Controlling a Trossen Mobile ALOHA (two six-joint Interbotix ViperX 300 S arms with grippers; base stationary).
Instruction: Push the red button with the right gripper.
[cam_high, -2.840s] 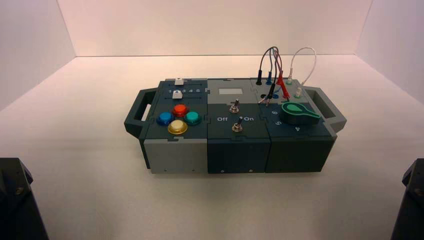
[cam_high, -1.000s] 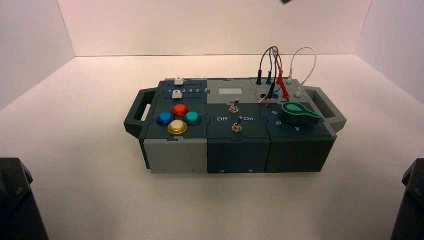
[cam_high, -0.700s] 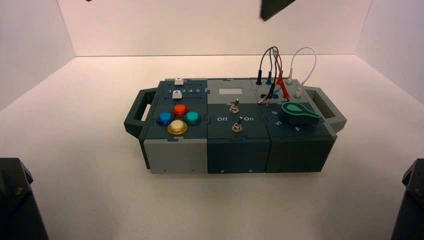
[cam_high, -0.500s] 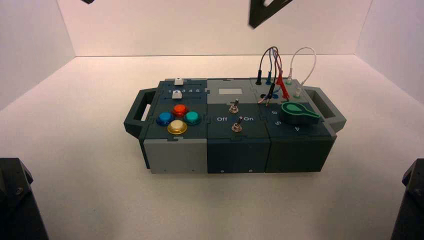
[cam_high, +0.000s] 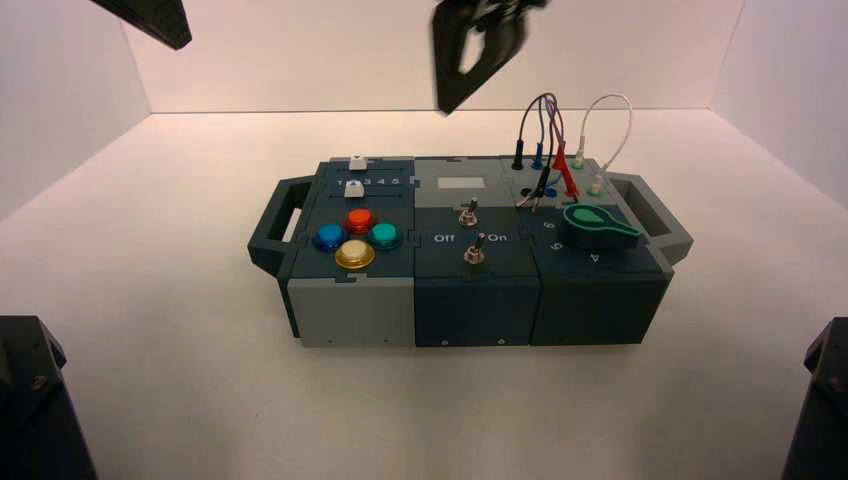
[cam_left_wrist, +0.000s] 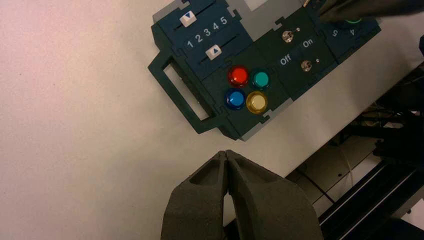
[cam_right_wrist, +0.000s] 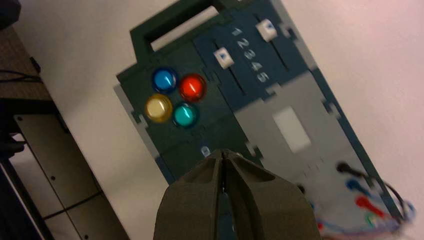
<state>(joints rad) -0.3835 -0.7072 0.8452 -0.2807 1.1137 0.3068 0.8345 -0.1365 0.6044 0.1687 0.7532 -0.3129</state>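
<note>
Right gripper (cam_high: 447, 109), closed on nothing, hangs above and beyond the box (cam_high: 475, 310). Red button (cam_high: 361, 220): box's left section, 1 of 4. Risk: tips drifting sideways could press the teal button (cam_high: 385, 235).

Glossy translucent plastic caps the red button (cam_high: 361, 220); the toggle switches (cam_left_wrist: 306, 65) are shiny metal; the box (cam_high: 357, 312) looks matt, the table (cam_high: 200, 400) smooth.

Overhead view beyond two close downward wrist views, all sharing the box (cam_high: 475, 310).
</note>
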